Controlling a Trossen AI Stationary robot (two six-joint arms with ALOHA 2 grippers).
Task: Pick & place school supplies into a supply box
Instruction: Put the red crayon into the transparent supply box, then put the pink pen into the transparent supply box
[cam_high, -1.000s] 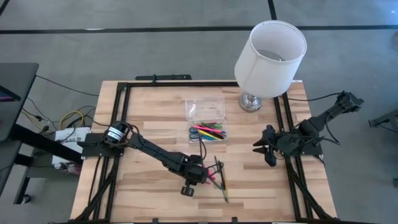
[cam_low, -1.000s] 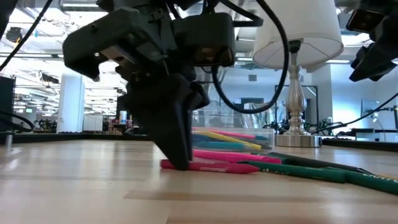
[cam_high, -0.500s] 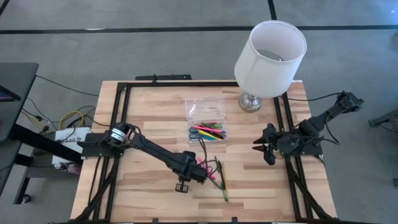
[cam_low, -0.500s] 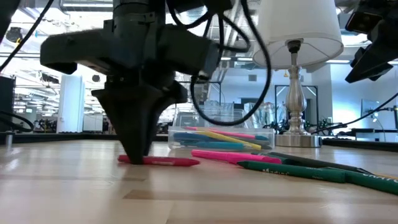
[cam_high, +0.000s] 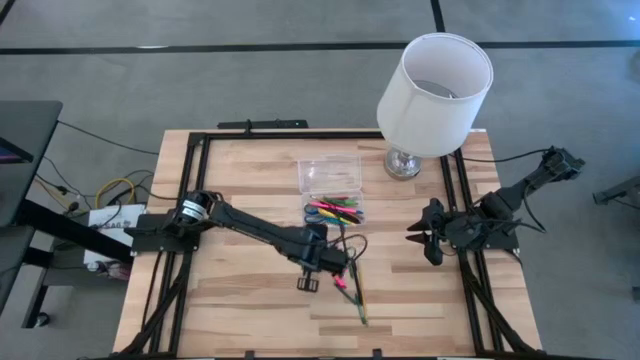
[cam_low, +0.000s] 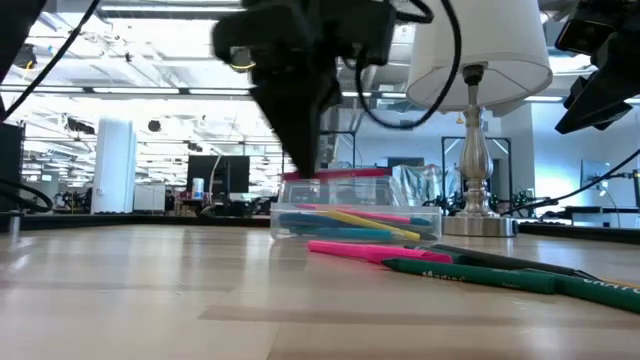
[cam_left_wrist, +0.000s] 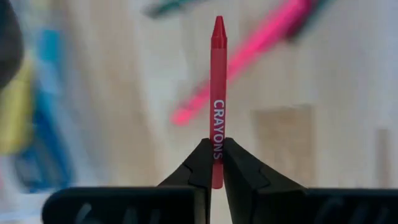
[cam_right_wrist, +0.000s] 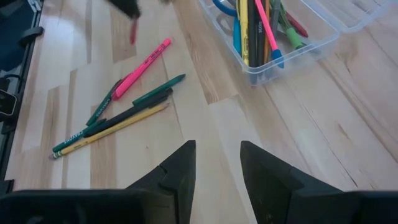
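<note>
My left gripper (cam_left_wrist: 216, 163) hangs above the table's middle (cam_high: 328, 268), fingers pointing down, shut on a red crayon (cam_left_wrist: 216, 93). In the low view the crayon (cam_low: 350, 174) lies level, above the rim of the clear supply box (cam_low: 355, 222). The box (cam_high: 336, 211) holds several pens and blue scissors, and its lid (cam_high: 328, 171) lies open behind it. A pink marker, green pens, a black pen and a yellow pencil (cam_high: 355, 292) lie on the wood near the front. My right gripper (cam_right_wrist: 217, 163) waits open at the table's right edge (cam_high: 425, 236). My left gripper pinches the red crayon between its two fingertips (cam_left_wrist: 200, 163), near the crayon's blunt end (cam_left_wrist: 216, 177). The fingers come from above and lie across it. The crayon is lifted clear of the table and sticks out level, its pointed tip (cam_left_wrist: 217, 25) away from the fingers.
A white lampshade on a chrome base (cam_high: 435, 85) stands at the back right, next to the box. A black frame (cam_high: 200, 150) runs round the table's edges. Bare wood lies to the left of the box.
My left gripper has dragged the red crayon along the table to the left, away from the other pens. It has then risen and gone toward the supply box. The crayon, which lay on the wood, is now lifted clear and level.
</note>
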